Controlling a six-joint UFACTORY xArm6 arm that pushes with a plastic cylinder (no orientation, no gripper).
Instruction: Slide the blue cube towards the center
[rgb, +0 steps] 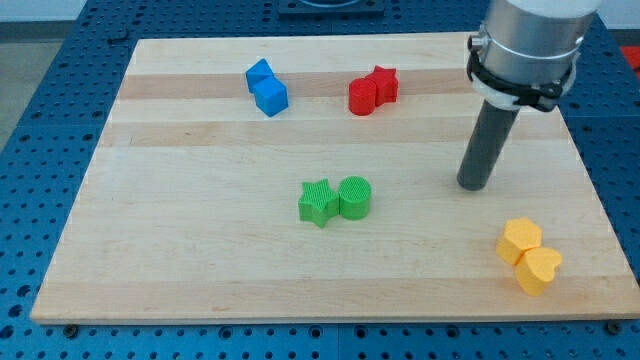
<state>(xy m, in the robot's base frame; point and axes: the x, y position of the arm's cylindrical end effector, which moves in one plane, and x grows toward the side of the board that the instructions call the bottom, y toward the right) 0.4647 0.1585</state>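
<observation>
The blue cube (271, 97) sits near the view's top left of the wooden board (200, 230), touching a second blue block (259, 73) just above it. My tip (473, 186) rests on the board at the view's right, far to the right of and below the blue cube, touching no block. The rod hangs from a silver and black arm end (527, 45) at the view's top right.
A red cylinder (361, 97) and a red star (383, 84) touch at the view's top middle. A green star (318, 202) and a green cylinder (355, 197) touch in the middle. A yellow block (520, 240) and a yellow heart (539, 270) touch at the bottom right.
</observation>
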